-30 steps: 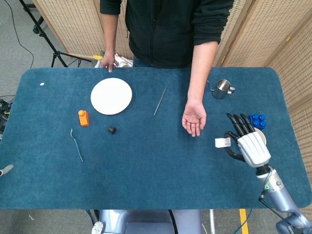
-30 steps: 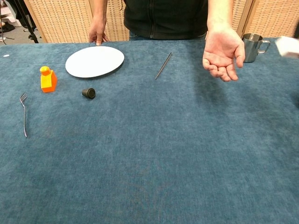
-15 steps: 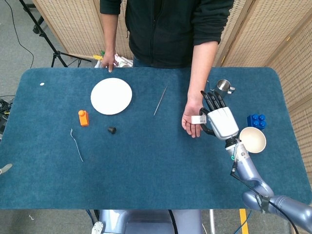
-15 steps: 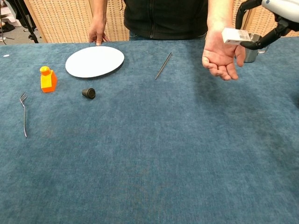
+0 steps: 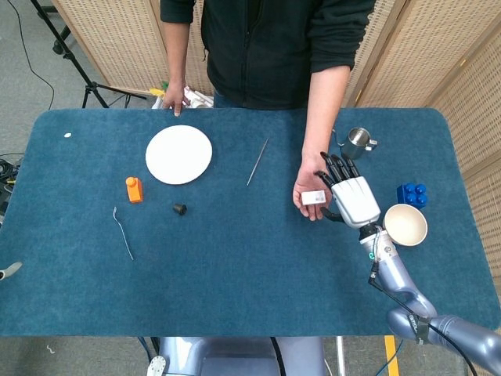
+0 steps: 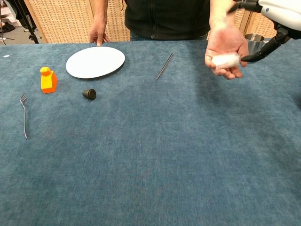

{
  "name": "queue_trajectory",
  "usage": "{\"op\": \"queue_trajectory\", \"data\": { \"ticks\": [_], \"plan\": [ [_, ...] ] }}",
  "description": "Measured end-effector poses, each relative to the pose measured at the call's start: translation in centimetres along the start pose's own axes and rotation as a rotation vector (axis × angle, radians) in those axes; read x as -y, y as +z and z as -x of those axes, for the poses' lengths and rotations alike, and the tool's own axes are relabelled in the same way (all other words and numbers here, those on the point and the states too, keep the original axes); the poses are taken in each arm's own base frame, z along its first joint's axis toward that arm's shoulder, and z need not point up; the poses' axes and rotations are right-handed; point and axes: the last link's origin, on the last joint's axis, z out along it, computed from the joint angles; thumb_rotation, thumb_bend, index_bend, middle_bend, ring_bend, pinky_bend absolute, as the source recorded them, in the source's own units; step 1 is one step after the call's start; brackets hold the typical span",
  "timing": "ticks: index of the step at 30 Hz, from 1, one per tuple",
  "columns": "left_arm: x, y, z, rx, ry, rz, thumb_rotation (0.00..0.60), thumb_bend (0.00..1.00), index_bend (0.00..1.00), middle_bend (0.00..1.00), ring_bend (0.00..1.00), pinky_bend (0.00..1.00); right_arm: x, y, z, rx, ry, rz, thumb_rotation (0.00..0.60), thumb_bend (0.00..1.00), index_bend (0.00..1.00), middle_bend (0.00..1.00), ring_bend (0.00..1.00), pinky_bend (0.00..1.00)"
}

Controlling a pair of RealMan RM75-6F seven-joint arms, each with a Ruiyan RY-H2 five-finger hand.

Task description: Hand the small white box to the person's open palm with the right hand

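Observation:
The small white box (image 5: 314, 197) lies on the person's open palm (image 5: 310, 205), which is held over the right half of the table. In the chest view the box (image 6: 225, 60) looks blurred on that palm (image 6: 226, 46). My right hand (image 5: 350, 196) hovers just right of the palm, fingers spread and pointing away from me. Its thumb tip (image 6: 248, 58) stands close beside the box, and no finger closes around it. Only a grey sliver of my left hand (image 5: 8, 271) shows at the table's left edge, too little to read.
A white plate (image 5: 178, 154), an orange bottle (image 5: 134, 189), a black cap (image 5: 179, 208) and a fork (image 5: 123, 232) lie on the left half. A thin metal rod (image 5: 257, 161) lies mid-table. A steel cup (image 5: 358, 142), blue bricks (image 5: 412, 193) and a cream bowl (image 5: 405, 224) stand at the right.
My right hand carried the box from the right side of the table to the person's palm. The box has left my fingers and now lies on the palm.

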Motion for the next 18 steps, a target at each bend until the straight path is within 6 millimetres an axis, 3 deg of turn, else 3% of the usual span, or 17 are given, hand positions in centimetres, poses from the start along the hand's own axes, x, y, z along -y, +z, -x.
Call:
{"op": "queue_trajectory", "data": {
  "ticks": [10, 14, 18],
  "plan": [
    [0.2, 0.0, -0.2, -0.003, -0.012, -0.003, 0.6, 0.0, 0.0, 0.0, 0.0, 0.0, 0.1, -1.6, -2.4, -0.036, 0.02, 0.02, 0.6, 0.0, 0.0, 0.0, 0.0, 0.0],
    [0.3, -0.1, -0.3, -0.007, -0.014, -0.003, 0.6, 0.0, 0.0, 0.0, 0.0, 0.0, -1.5, -4.1, -3.3, -0.065, 0.031, 0.035, 0.6, 0.0, 0.0, 0.0, 0.0, 0.0],
    [0.2, -0.2, -0.1, -0.007, -0.008, -0.001, 0.6, 0.0, 0.0, 0.0, 0.0, 0.0, -4.0, -7.9, -3.5, -0.092, 0.066, 0.062, 0.6, 0.0, 0.0, 0.0, 0.0, 0.0]
  ]
}}
